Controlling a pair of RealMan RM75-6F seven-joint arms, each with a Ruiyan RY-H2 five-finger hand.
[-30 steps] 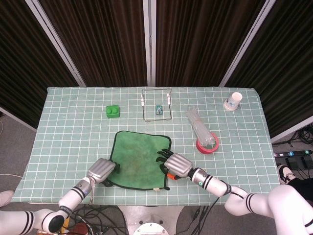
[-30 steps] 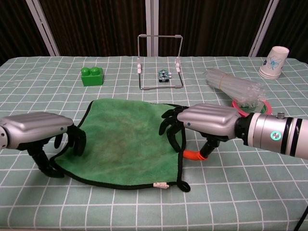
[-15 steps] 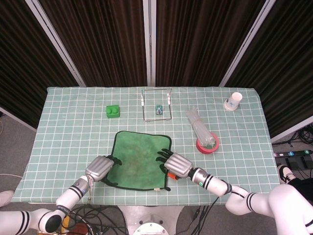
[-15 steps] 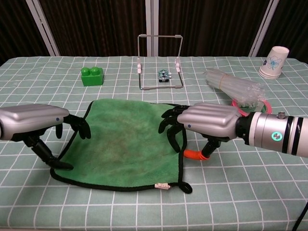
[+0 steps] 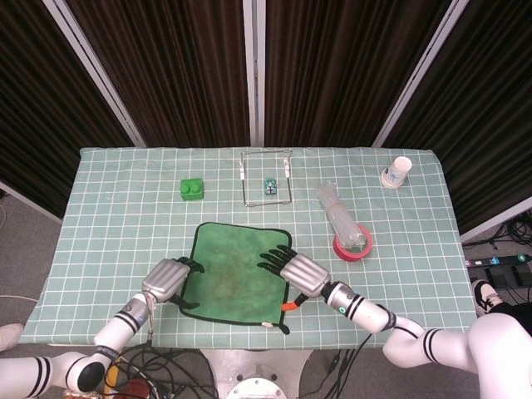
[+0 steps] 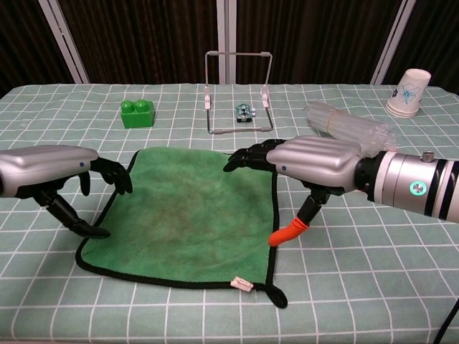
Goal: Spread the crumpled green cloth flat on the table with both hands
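**Green cloth nearly flat; both hands at its side edges**

The green cloth (image 6: 190, 218) lies spread on the near-centre of the table (image 5: 116, 216), close to a full square, with a white tag and a small black loop at the near right. Left hand (image 6: 54, 172) hovers at the cloth's left edge, fingers apart and arched, tips at or just above the hem; holds nothing. Right hand (image 6: 305, 161) sits over the right edge, fingers extended over the cloth, orange-tipped thumb (image 6: 287, 233) pointing down beside the hem; also holds nothing. Contact with the fabric cannot be told.

Judgement: final smoothing step. Next move calls for withdrawing both hands from the cloth.

Room: the wire stand (image 6: 239, 92) and green block (image 6: 137, 113) stand well beyond the far edge. The plastic bundle (image 6: 348, 125) and red tape roll (image 5: 352, 246) are near the right side; outward sweep there is limited. The near table edge is close.
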